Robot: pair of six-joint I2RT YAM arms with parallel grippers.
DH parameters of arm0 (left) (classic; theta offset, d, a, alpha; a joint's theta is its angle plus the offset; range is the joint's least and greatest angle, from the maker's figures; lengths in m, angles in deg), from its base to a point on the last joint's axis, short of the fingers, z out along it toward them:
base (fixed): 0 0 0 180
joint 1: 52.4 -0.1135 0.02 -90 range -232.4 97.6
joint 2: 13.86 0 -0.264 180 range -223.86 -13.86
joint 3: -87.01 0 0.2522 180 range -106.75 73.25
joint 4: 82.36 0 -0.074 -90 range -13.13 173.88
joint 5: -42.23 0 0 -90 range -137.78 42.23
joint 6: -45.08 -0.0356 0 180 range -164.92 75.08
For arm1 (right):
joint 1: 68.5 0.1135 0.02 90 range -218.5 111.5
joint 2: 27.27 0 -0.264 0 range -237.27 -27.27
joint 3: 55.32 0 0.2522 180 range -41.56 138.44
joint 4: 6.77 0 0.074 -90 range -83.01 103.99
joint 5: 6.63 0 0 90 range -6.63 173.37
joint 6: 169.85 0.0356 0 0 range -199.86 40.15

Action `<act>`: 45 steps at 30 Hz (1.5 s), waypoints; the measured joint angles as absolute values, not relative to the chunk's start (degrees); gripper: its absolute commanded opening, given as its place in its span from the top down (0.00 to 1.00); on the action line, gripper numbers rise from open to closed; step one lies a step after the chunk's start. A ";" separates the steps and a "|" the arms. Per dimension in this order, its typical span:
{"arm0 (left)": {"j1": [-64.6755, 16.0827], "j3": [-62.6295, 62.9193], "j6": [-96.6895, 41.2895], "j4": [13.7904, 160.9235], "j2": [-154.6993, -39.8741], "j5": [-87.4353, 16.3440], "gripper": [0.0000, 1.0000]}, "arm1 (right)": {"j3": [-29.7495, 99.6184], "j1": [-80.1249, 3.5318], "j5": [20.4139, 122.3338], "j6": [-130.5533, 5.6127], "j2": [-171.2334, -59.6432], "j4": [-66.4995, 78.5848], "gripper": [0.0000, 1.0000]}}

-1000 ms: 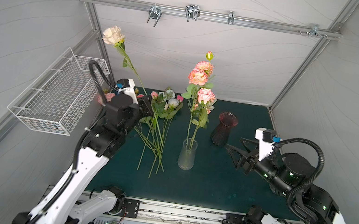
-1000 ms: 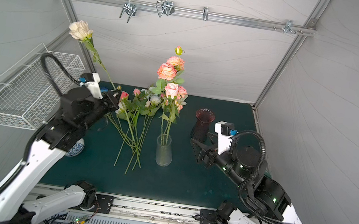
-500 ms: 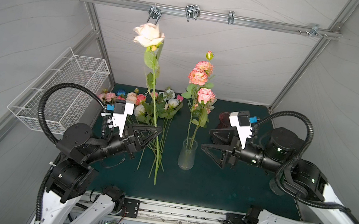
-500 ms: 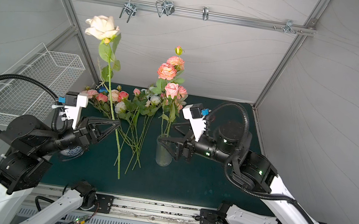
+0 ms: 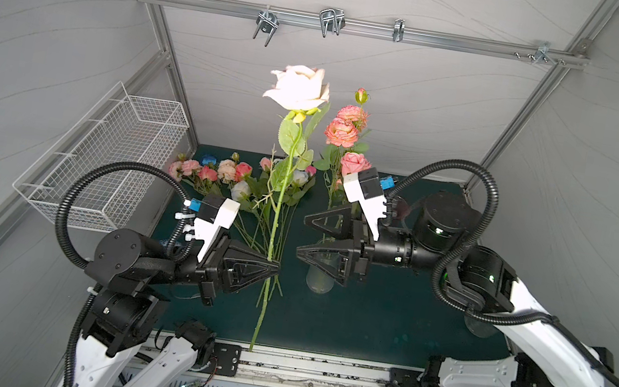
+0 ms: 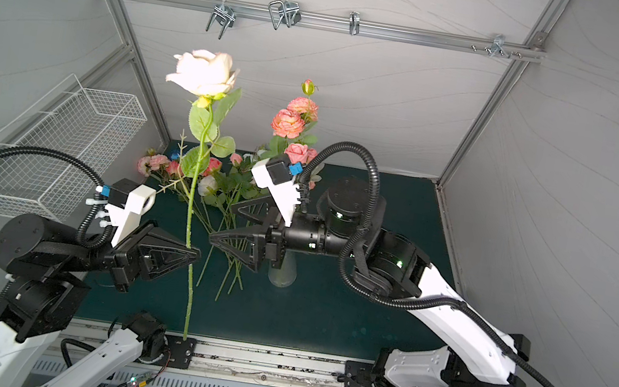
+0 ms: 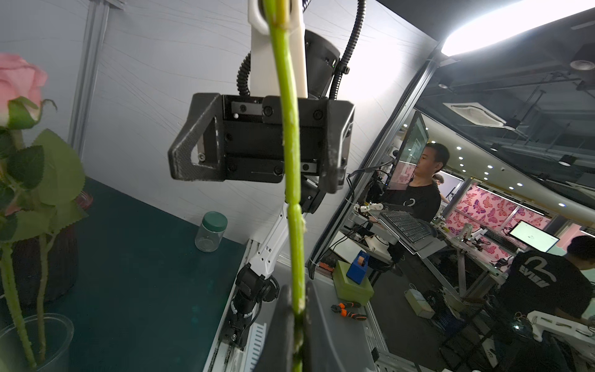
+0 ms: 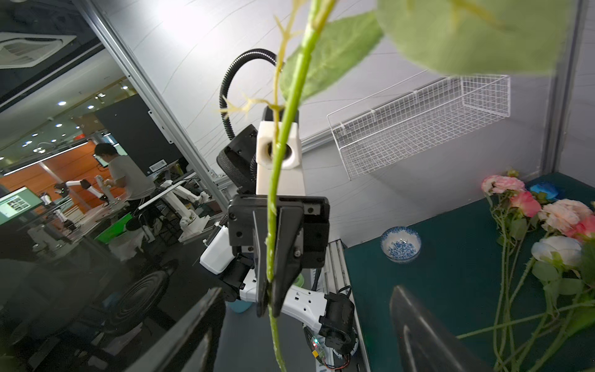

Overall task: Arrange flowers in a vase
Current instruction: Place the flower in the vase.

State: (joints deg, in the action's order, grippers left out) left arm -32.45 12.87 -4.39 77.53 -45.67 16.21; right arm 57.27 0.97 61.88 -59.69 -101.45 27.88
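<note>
A long-stemmed pale cream rose [image 5: 300, 88] [image 6: 203, 72] stands upright above the green mat in both top views. My left gripper [image 5: 274, 271] [image 6: 197, 254] is shut on its stem [image 7: 291, 161] about two thirds of the way down. My right gripper [image 5: 301, 235] [image 6: 222, 223] faces it from the right, open, just short of the stem and level with the grip. Behind the right gripper stands the clear vase [image 5: 321, 280] [image 6: 282, 274], partly hidden, with pink and peach flowers [image 5: 340, 132] in it. More flowers [image 5: 227, 173] [image 8: 547, 219] lie on the mat at the back left.
A white wire basket [image 5: 112, 155] hangs on the left wall. A blue-and-white bowl [image 8: 401, 244] sits near the mat's front left. A green-lidded jar [image 7: 211, 232] stands at the right. A dark red vase [image 7: 38, 257] is behind the clear one. A hook rail [image 5: 326, 22] runs overhead.
My left arm swung the rose from the back left to upright at the centre front. My right arm came in from the right and now sits just right of the stem.
</note>
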 measured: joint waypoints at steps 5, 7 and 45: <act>-30.81 14.33 -3.47 79.34 -46.09 16.43 1.00 | 60.50 1.80 60.30 -59.21 -105.97 26.96 0.37; -29.70 14.38 -3.32 79.65 -46.37 16.39 1.00 | 60.48 1.89 60.24 -58.93 -106.36 26.98 0.45; -17.46 17.48 -19.34 48.89 -41.26 -45.27 0.00 | 42.74 -27.66 78.99 -67.63 -83.87 29.28 1.00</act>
